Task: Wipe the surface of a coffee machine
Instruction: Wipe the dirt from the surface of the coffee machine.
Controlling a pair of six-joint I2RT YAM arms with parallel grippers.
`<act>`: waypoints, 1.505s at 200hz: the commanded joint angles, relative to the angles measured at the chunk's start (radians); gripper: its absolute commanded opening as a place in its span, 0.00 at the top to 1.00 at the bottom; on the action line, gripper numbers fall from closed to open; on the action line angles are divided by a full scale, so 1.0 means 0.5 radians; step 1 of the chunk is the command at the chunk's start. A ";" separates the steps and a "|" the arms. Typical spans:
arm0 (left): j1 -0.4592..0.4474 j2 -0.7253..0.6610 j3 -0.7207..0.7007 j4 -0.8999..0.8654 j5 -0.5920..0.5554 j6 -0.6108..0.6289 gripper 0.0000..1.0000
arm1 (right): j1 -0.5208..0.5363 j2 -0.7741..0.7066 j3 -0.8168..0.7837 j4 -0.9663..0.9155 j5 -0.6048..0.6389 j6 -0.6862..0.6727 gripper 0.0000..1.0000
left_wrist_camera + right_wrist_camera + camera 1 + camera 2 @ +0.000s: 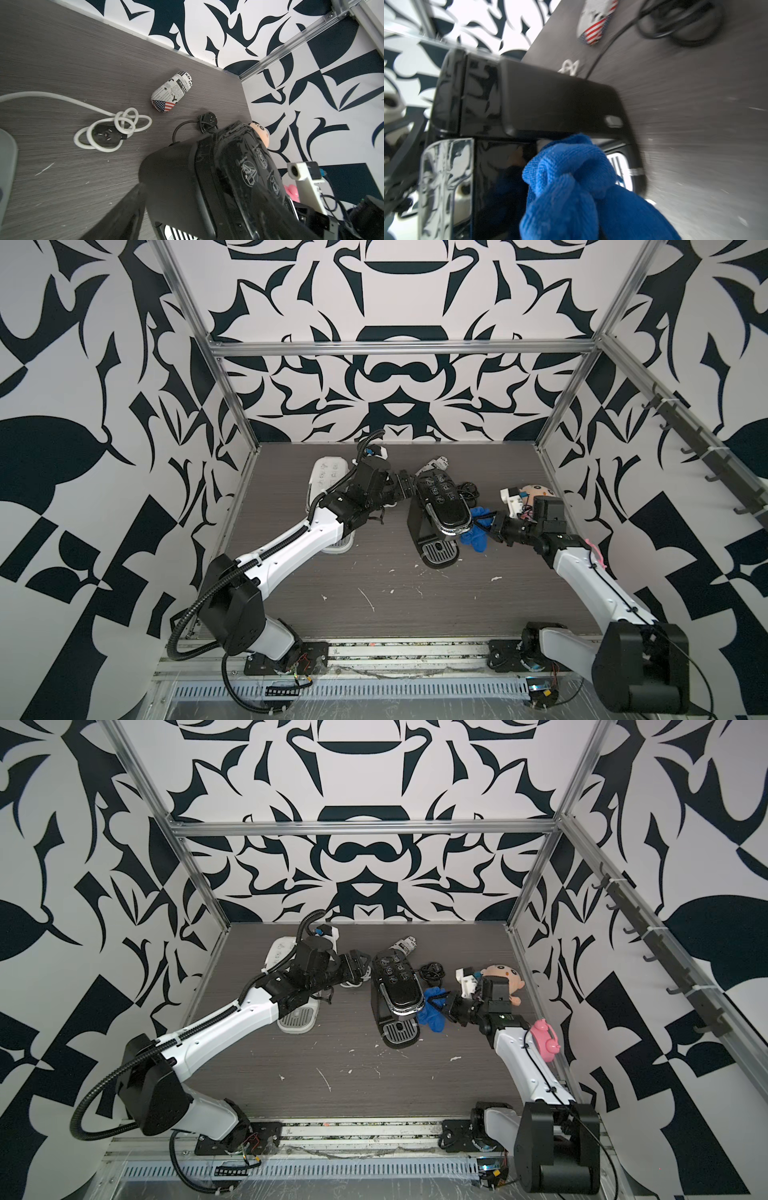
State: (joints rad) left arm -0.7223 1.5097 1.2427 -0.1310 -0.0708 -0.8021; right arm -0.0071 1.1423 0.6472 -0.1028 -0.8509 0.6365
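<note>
The black coffee machine (440, 510) (395, 986) stands mid-table with its drip tray toward the front. My left gripper (406, 486) (360, 965) has its jaws spread wide around the machine's rear. In the left wrist view one finger (124, 207) lies against the machine's back (176, 187). My right gripper (485, 524) (442, 1006) is shut on a bunched blue cloth (476, 536) (432, 1016). The cloth (571, 176) presses against the machine's right side (550, 104), below the head. The cloth hides the right fingertips.
A white appliance (328, 477) stands under the left arm. Behind the machine lies a newspaper-print can, to its left a coiled white cord (116, 128) and to its right a black cord (432, 971). A doll (500, 974) and a pink toy (546, 1040) sit at the right wall.
</note>
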 commanded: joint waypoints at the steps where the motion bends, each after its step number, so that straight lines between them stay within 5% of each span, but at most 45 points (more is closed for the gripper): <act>1: 0.009 0.086 0.034 0.060 0.212 -0.141 0.19 | 0.126 0.039 -0.039 0.474 -0.112 0.133 1.00; 53: 0.015 0.210 0.067 0.030 0.378 -0.201 0.22 | 0.201 0.172 -0.124 0.787 -0.124 0.204 1.00; 110: 0.015 0.220 0.038 0.007 0.374 -0.202 0.24 | 0.243 0.361 -0.241 0.692 0.061 0.104 1.00; 145: 0.015 0.234 -0.007 0.028 0.396 -0.233 0.24 | 0.244 0.557 -0.378 0.993 0.050 0.217 1.00; 199: 0.015 0.233 -0.070 0.081 0.399 -0.258 0.24 | 0.348 0.572 -0.494 1.846 -0.008 0.765 1.00; 248: 0.012 0.238 -0.098 0.121 0.427 -0.274 0.27 | 0.370 0.441 -0.557 1.860 0.180 0.754 1.00; 270: 0.015 0.243 -0.114 0.136 0.415 -0.273 0.26 | 0.383 0.582 -0.548 1.785 0.197 0.648 1.00; 301: 0.012 0.275 -0.127 0.179 0.455 -0.301 0.27 | 0.418 0.923 -0.661 2.297 0.182 0.851 1.00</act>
State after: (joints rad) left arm -0.7174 1.6020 1.2167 0.0029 0.1410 -0.9455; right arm 0.1871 1.5112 0.3542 0.8253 -0.7883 1.0004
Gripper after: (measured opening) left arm 0.732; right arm 0.190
